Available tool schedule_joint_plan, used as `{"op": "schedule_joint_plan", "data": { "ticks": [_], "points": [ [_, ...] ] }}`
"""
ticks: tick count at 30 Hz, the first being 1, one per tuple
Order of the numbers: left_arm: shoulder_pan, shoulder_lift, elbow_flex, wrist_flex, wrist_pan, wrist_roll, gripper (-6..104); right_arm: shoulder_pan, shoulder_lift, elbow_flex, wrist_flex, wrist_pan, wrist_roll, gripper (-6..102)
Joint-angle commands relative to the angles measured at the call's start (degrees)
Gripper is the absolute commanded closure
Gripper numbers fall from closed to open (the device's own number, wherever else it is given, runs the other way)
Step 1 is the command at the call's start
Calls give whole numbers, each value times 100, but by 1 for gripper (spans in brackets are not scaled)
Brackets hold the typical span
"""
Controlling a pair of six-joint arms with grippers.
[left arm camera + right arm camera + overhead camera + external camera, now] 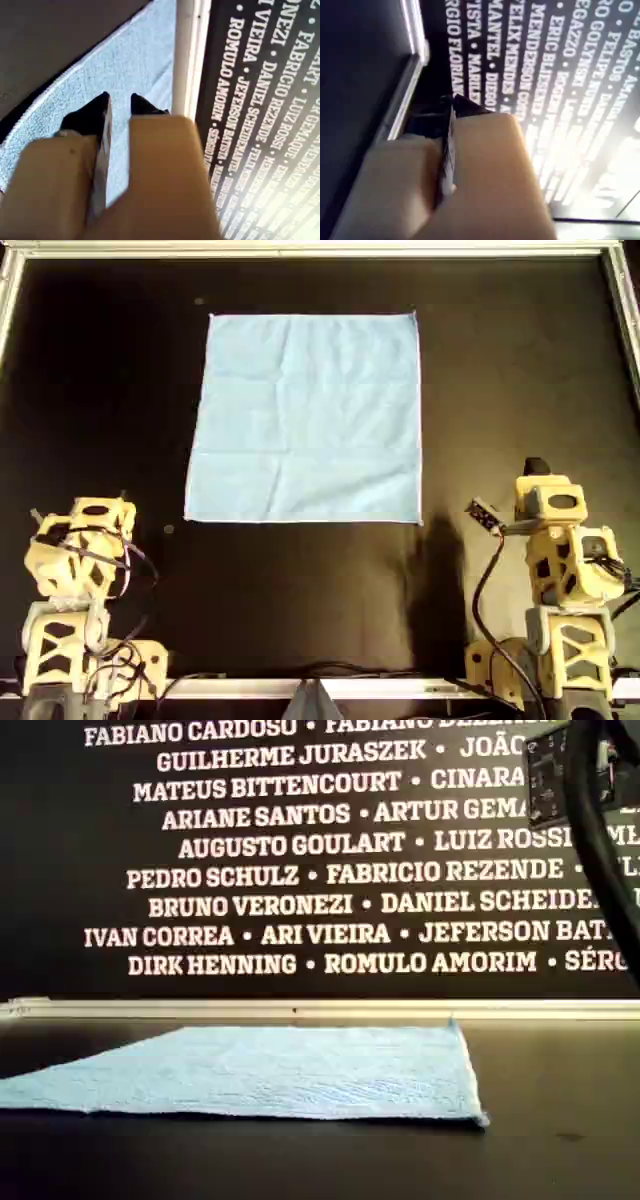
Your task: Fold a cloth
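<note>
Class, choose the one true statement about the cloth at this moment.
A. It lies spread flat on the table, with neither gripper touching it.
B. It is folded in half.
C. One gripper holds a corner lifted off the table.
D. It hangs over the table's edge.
A: the cloth lies open as one flat sheet on the table, and both arms are parked away from it near the overhead view's bottom edge.

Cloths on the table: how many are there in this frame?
1. The cloth lies spread flat, unfolded, on the black table, centred toward the overhead view's top, apart from both arms. Nothing suggests another is hidden.
</note>
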Motion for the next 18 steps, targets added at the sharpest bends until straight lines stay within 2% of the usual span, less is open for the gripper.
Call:
{"op": "schedule_joint_plan", "data": {
  "ticks": [1,12,14,18],
  "points": [
    [44,97,-141,-70,35,9,85,0,79,62,-70,35,18,95],
    [44,88,-141,-53,35,-53,85,-9,79,62,-70,35,18,94],
    [44,79,-141,-44,35,-53,85,-18,79,62,-70,62,-62,94],
    [114,88,-141,-44,-62,26,84,-132,44,62,-70,149,-62,94]
  ]
}}
